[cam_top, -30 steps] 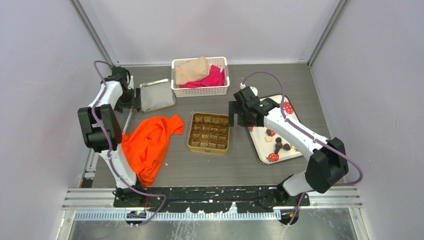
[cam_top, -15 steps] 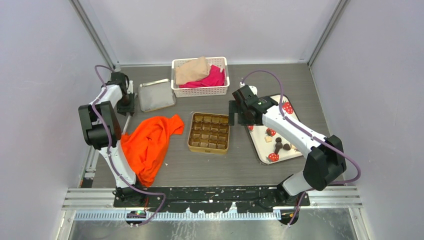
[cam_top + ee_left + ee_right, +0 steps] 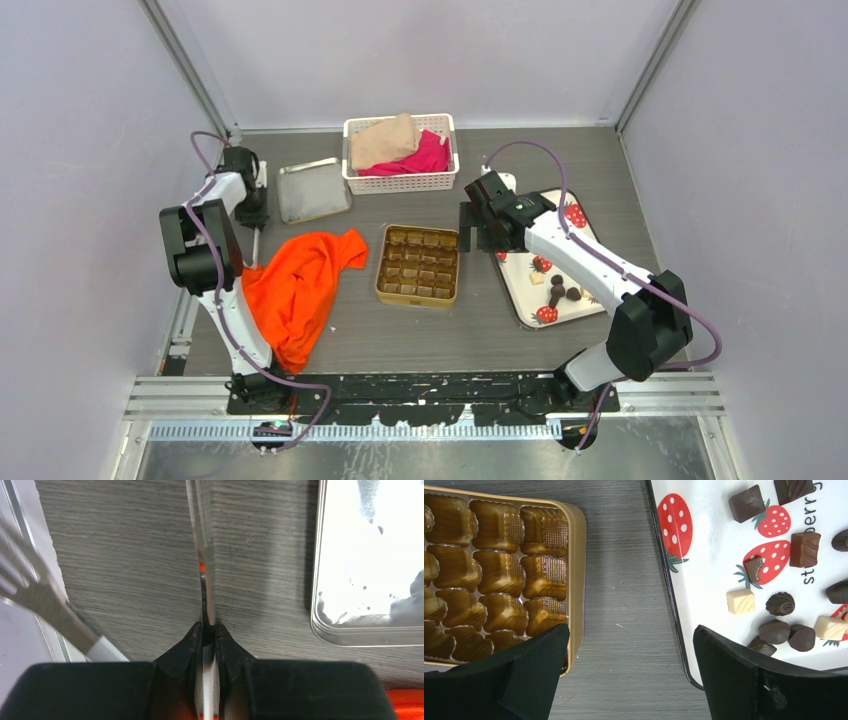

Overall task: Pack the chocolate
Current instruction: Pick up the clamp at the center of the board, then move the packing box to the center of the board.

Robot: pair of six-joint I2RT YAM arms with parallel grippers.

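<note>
Several chocolate pieces (image 3: 780, 603), mostly dark brown and a few cream, lie on the white strawberry tray (image 3: 709, 570); from above they show at the tray's near end (image 3: 560, 288). The gold tin (image 3: 578, 555) with brown compartments sits mid-table (image 3: 416, 300). My right gripper (image 3: 631, 628) hangs open over the bare strip between tin and tray, nothing between its fingers; from above it sits at the tin's far right corner (image 3: 476, 234). My left gripper (image 3: 209, 628) is shut on a thin shiny metal tool (image 3: 204, 540) at the far left (image 3: 252, 214).
A silver metal tray (image 3: 313, 190) lies right of the left gripper and shows in the left wrist view (image 3: 370, 555). A white basket (image 3: 400, 185) with cloths stands at the back. An orange cloth (image 3: 295, 285) is spread front left.
The left gripper has closed from wide open onto the thin metal tool and shifted slightly left of the silver tray. The right arm has barely moved.
</note>
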